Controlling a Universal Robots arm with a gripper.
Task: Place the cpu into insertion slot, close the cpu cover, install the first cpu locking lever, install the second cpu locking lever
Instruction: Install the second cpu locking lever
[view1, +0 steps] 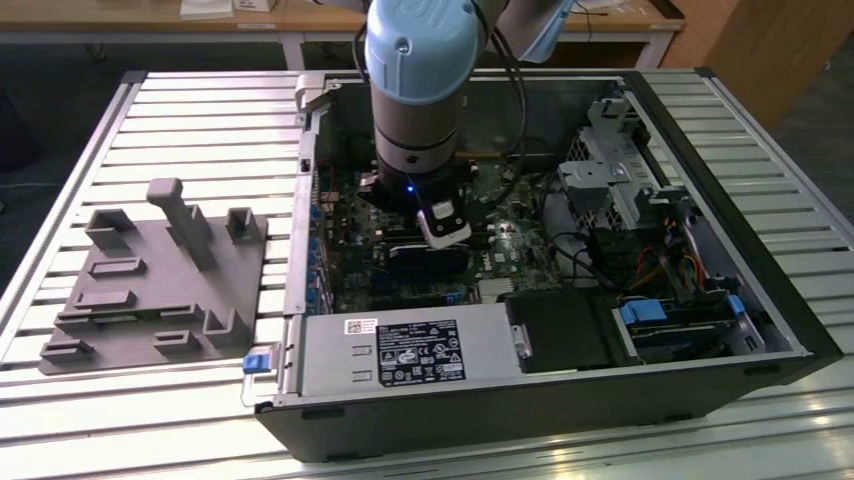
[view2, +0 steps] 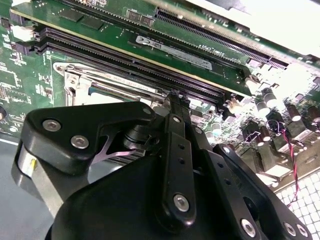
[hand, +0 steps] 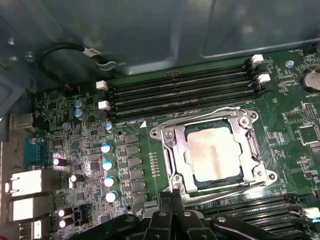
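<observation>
In the first wrist view the cpu (hand: 214, 152) lies flat in the insertion slot (hand: 216, 179), its silvery top showing through the window of the cpu cover (hand: 172, 150). That grey metal frame lies down over it. Thin wire levers run along the frame's far side (hand: 200, 115) and near side (hand: 235, 187). My gripper (hand: 173, 192) is shut, its black fingers pressed together just off the socket's near corner, with nothing visible between them. In the second wrist view the shut gripper (view2: 176, 100) points at the frame (view2: 82, 82). The exterior view has the gripper (view1: 441, 225) low inside the open computer case.
Long black memory slots (hand: 180, 92) run beside the socket, and more lie near the gripper (hand: 260, 207). Capacitors (hand: 107, 165) and rear ports (hand: 25, 185) stand close by. A power supply (view1: 400, 350), drive cage (view1: 614, 170) and loose cables (view1: 667, 265) crowd the case. A grey fixture (view1: 160, 275) sits outside.
</observation>
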